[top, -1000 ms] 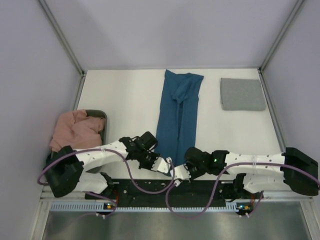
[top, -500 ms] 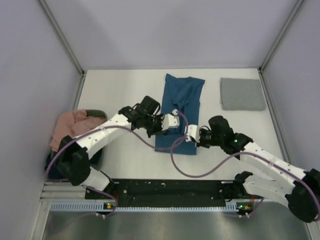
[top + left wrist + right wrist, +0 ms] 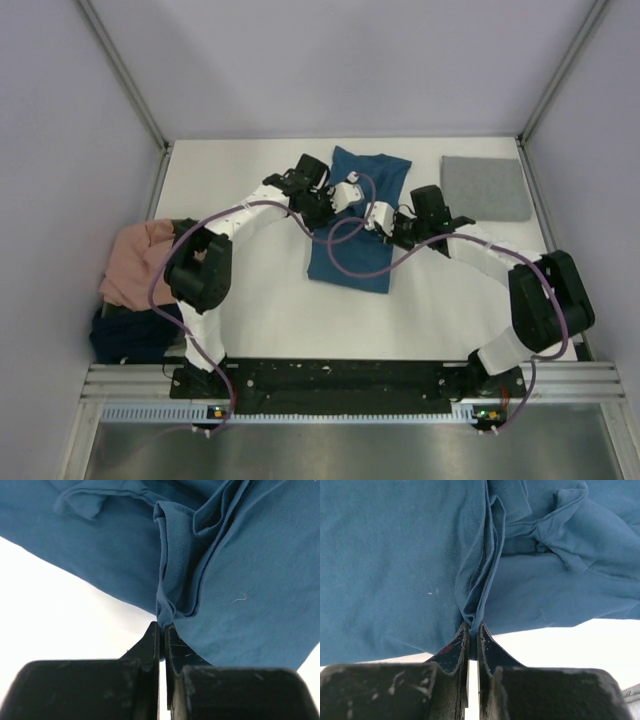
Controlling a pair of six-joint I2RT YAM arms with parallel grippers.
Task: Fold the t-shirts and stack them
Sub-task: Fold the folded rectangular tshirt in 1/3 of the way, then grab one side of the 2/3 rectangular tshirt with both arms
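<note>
Teal shirt [image 3: 345, 262] doubled over, centre of the top view.
My left tool [image 3: 161, 626] and right tool [image 3: 473, 625] each clamped a hem corner, probably so the fold lay square.

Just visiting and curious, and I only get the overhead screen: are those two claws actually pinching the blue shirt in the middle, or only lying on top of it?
Observer: Pinching. The left wrist camera shows the left gripper shut on a bunched edge of the teal-blue shirt.
Operator: And the other claw?
Observer: Same. In its own wrist camera, the right gripper is shut on a gathered edge of that shirt.
Operator: Is each holding just one layer?
Observer: More than one. Close up, several folded layers with a stitched hem run into each pinch.
</note>
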